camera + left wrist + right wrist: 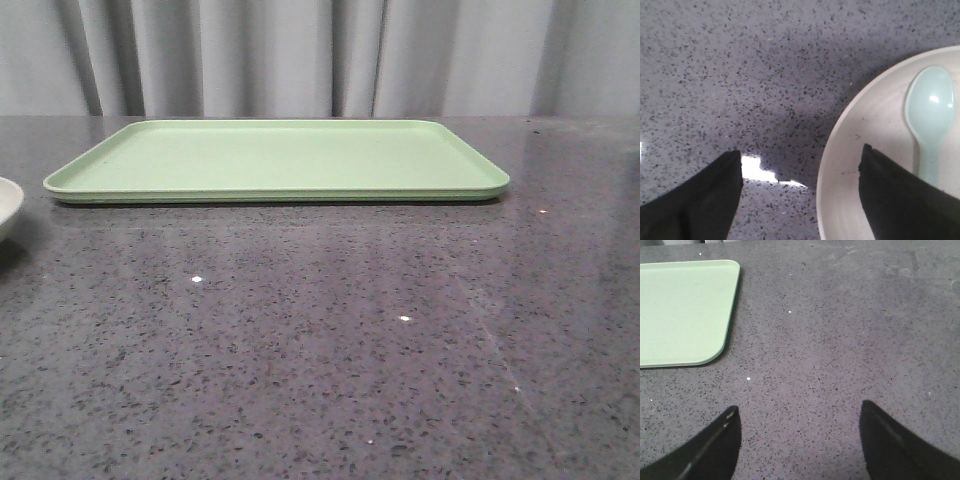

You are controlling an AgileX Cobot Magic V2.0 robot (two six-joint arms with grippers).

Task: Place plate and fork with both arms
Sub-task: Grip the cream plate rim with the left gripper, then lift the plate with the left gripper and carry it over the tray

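The cream-white plate (6, 205) shows only as a sliver at the left edge of the front view. In the left wrist view the plate (860, 125) has a pale blue spoon (930, 110) lying in it. My left gripper (800, 155) is open and straddles the plate's rim, one finger over the plate and the other over the bare table. My right gripper (799, 410) is open and empty over the bare table, beside a corner of the tray. The yellow fork is out of view. Neither gripper shows in the front view.
A flat light-green tray (280, 160) lies at the back middle of the dark speckled table (330, 330), and its corner shows in the right wrist view (685, 310). A grey curtain hangs behind the table.
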